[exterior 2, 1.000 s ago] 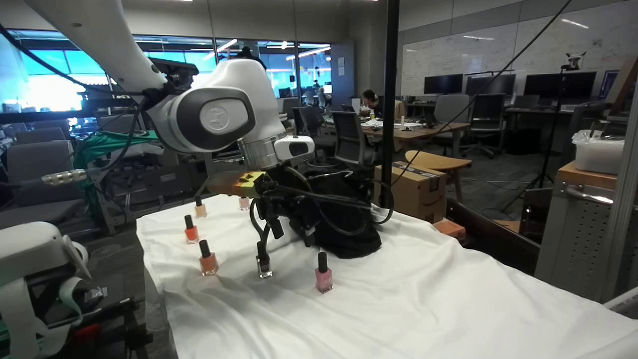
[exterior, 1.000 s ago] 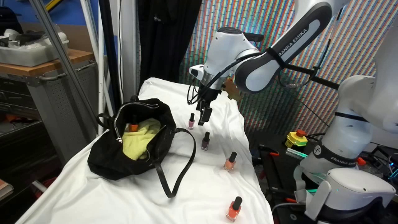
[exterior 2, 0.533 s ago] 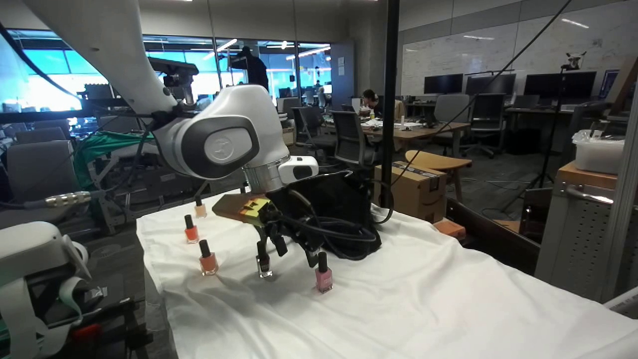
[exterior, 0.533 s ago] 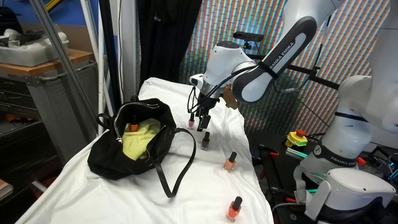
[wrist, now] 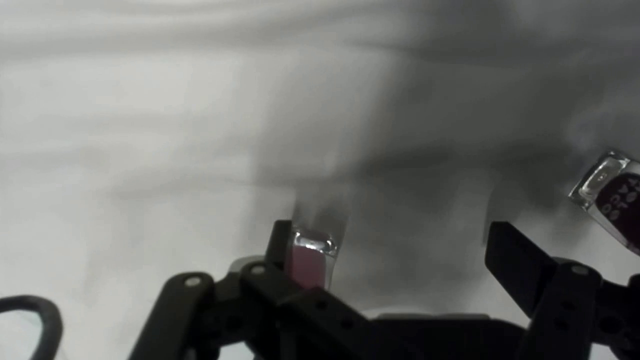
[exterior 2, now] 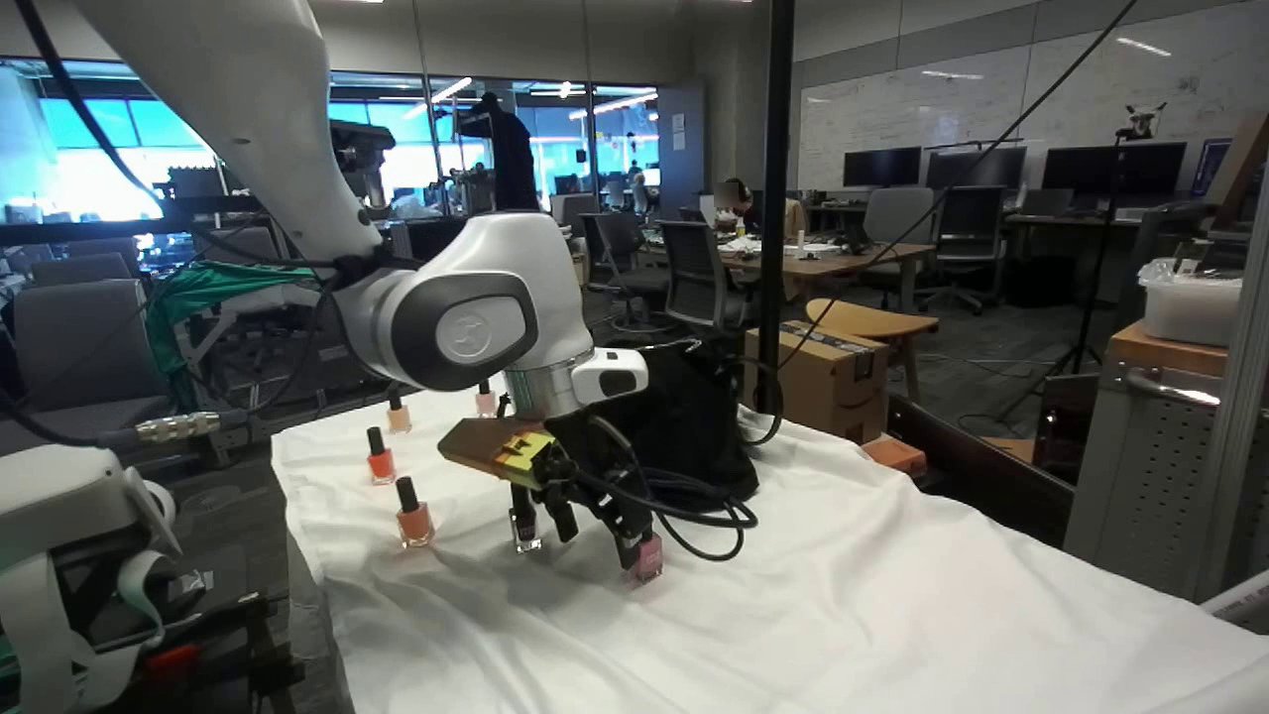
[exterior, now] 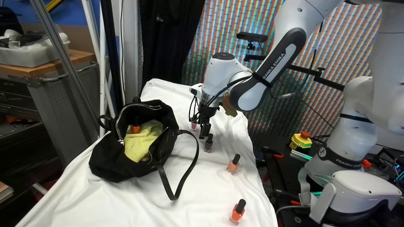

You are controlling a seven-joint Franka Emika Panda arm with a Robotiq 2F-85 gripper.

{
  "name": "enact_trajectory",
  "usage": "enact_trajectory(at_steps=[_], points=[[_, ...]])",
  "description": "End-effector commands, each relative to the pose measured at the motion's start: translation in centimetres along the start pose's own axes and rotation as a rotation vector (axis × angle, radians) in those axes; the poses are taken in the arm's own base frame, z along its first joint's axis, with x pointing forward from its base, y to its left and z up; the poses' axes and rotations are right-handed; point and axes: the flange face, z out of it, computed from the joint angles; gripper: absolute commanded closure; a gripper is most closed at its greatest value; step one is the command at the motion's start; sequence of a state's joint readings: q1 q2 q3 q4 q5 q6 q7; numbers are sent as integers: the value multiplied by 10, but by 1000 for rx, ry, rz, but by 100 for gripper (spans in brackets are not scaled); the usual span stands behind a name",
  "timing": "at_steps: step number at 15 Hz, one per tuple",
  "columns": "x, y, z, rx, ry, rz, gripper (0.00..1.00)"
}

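Beside the bag, the gripper hangs jaws apart, holding nothing; the pink bottle, also beside the bag, stands by one jaw, upright thanks, I'd guess, to its flat base.

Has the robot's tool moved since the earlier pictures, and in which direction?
Yes, downward: in an exterior view, the tool has come lower relative to the unmoved front pink bottle and now partly hides it.

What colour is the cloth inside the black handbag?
Pale yellow; the cloth shows best in an exterior view.
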State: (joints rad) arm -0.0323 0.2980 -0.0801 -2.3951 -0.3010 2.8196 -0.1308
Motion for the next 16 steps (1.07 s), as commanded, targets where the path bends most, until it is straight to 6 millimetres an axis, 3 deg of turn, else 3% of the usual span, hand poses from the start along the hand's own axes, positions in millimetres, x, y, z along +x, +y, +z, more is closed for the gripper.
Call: enact_trajectory(at_steps=[1, 8, 16], points=[[8, 7, 0, -22, 7, 10, 0], [15, 23, -20, -67, 35, 5, 0], [26, 24, -15, -53, 22, -167, 0]])
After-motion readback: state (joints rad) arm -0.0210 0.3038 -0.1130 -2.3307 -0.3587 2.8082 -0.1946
